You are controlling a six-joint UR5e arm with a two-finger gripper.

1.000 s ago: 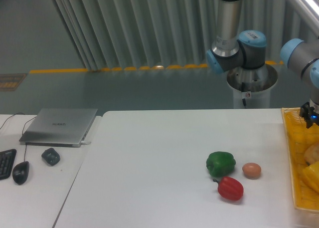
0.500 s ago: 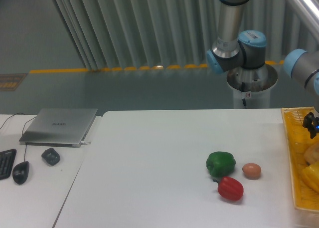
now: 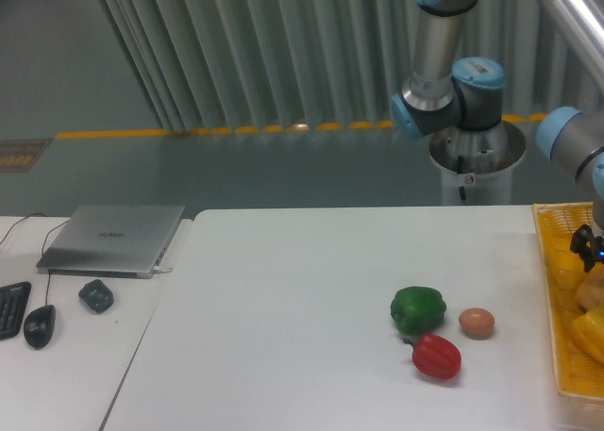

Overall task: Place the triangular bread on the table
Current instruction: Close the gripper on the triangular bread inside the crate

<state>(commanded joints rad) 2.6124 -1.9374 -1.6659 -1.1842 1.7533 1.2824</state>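
Gripper (image 3: 588, 249) at far right frame edge, low over yellow basket (image 3: 550, 261); jaw state cannot tell, mostly cut off by edge. Triangular bread (image 3: 593, 291) probably tan lump just below gripper, inside basket, half out of view. Table (image 3: 283, 337) stretches left of gripper. Green pepper (image 3: 418, 309), egg (image 3: 477, 323), red pepper (image 3: 437, 356) clustered well left and below gripper.

Arm reaching to far right edge of view.
Gripper (image 3: 587, 249) points downward, mostly cut off by the frame edge; finger spacing cannot be determined. Grey links, blue joint caps visible.
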